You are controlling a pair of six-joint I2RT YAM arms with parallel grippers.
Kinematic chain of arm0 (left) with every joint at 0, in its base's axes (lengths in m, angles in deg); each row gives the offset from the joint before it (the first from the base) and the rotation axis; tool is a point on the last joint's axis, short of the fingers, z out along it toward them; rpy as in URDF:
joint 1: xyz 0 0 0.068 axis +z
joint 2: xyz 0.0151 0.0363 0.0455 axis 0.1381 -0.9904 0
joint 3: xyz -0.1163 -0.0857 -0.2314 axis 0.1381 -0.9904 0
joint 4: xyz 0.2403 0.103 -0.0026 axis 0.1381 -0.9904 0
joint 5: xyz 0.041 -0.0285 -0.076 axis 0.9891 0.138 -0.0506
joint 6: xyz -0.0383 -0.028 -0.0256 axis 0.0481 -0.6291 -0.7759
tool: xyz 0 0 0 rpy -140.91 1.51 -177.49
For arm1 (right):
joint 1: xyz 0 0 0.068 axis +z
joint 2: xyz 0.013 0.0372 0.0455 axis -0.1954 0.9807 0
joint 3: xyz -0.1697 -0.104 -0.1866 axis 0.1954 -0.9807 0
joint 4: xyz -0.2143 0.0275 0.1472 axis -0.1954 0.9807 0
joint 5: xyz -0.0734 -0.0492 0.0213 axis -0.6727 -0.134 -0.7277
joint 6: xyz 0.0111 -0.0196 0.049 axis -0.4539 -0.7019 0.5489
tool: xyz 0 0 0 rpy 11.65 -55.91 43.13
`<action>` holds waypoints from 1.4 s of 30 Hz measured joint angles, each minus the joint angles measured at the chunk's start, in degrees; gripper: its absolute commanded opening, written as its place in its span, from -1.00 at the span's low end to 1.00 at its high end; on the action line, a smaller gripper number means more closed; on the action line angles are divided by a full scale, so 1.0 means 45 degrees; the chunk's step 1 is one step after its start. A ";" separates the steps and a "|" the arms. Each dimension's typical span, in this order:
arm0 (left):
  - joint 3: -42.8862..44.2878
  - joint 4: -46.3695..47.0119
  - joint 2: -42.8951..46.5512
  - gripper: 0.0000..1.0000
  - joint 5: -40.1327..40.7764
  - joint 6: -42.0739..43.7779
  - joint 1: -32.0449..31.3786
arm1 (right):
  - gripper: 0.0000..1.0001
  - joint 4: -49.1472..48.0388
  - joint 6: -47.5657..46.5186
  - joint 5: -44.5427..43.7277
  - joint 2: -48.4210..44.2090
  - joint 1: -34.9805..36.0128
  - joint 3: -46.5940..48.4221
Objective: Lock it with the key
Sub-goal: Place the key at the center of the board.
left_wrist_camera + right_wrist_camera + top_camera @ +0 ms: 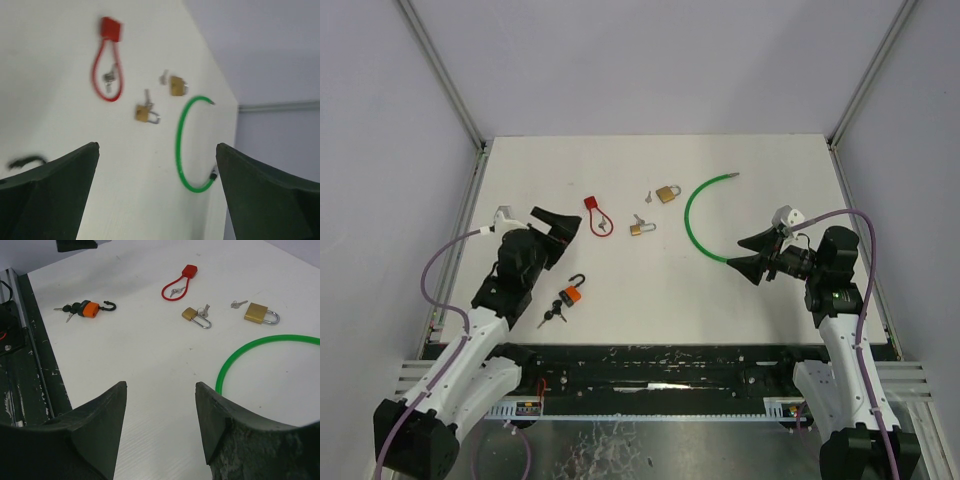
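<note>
Top external: the orange padlock with an open black shackle (571, 295) lies on the white bench (650, 290) just ahead of the left arm, its black-headed keys (552, 316) touching it; the left hand (563, 232) hovers beyond it, spread and empty; the right hand (750, 253) stands parted, holding nothing, near the green cable loop (687, 215). Left wrist: fingers wide apart; a red cable lock (106, 75) and two small brass padlocks (142, 113) lie ahead. Right wrist: fingers apart over bare bench; the orange padlock (90, 308) lies far left.
</note>
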 measured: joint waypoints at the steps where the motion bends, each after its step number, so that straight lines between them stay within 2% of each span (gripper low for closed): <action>1: 0.0291 -0.1239 0.0068 0.99 0.0296 -0.0321 -0.0005 | 0.27 0.0005 -0.0029 0.0000 -0.0015 0.0000 0.0000; 5: 0.2200 -0.5979 -0.0627 1.00 0.2079 -0.1865 -0.0801 | 0.27 0.0010 -0.0107 0.0000 -0.0024 0.0000 0.0000; 10: 0.3070 -0.9763 -0.1375 1.00 0.3784 -0.3444 -0.2545 | 0.27 0.0058 -0.0131 0.0000 -0.0131 0.0000 0.0000; 15: 0.3084 -1.2099 -0.1506 1.00 0.4187 -0.4391 -0.2997 | 0.27 0.0063 -0.0151 0.0058 -0.0219 0.0000 0.0000; 24: 0.2200 -1.2556 -0.1758 1.00 0.4065 -0.4852 -0.3497 | 0.27 0.0087 -0.0170 0.0078 -0.0321 0.0000 0.0000; 37: 0.2278 -1.1288 -0.5683 1.00 0.3400 -0.4337 -0.3502 | 0.27 0.0087 -0.0170 0.0092 -0.0423 0.0000 -0.0005; 42: 0.2827 -1.1162 -0.6994 0.86 0.3269 -0.4070 -0.3487 | 0.27 0.0087 -0.0170 0.0102 -0.0476 0.0000 -0.0005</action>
